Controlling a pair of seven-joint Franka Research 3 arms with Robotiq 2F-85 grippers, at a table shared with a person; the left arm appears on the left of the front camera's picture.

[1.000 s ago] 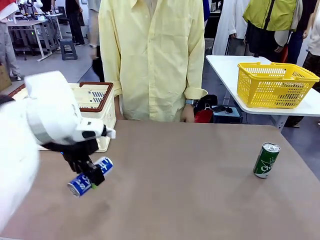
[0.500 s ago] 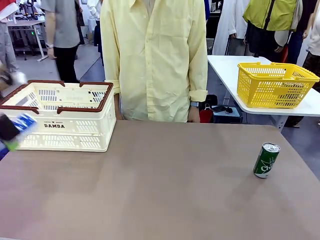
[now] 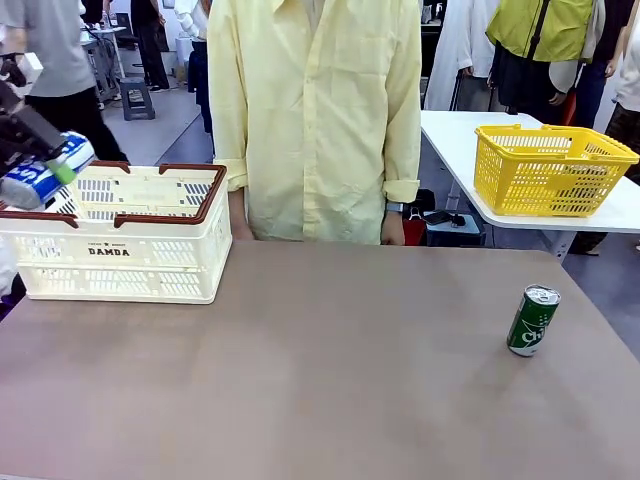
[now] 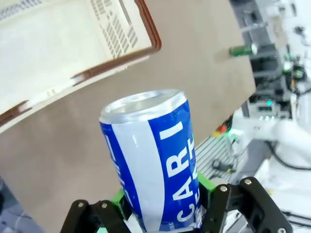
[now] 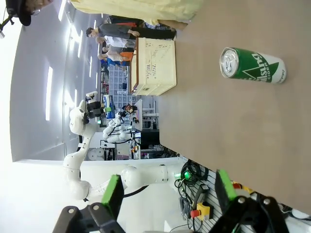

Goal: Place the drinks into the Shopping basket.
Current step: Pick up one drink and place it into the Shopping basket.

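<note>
My left gripper [image 3: 55,160] is shut on a blue-and-white drink can [image 3: 30,182], held tilted in the air over the left end of the cream Shopping basket [image 3: 115,250]. In the left wrist view the can [image 4: 155,160] stands between the green-padded fingers [image 4: 204,187], with the basket's open inside [image 4: 58,43] below and beyond it. A green can [image 3: 532,321] stands upright at the table's right side, far from that arm. The right wrist view has my right gripper [image 5: 168,194] open and bare, well short of the green can [image 5: 252,65].
A person in a yellow shirt [image 3: 315,120] stands at the table's far edge, just right of the basket. A yellow mesh basket [image 3: 550,170] sits on a separate white table at the back right. Bare brown tabletop [image 3: 330,370] lies between basket and green can.
My left arm has swung from the table's front left out past the left edge and up. The blue can it carries now hangs above the basket's left rim. The green can has not moved.
</note>
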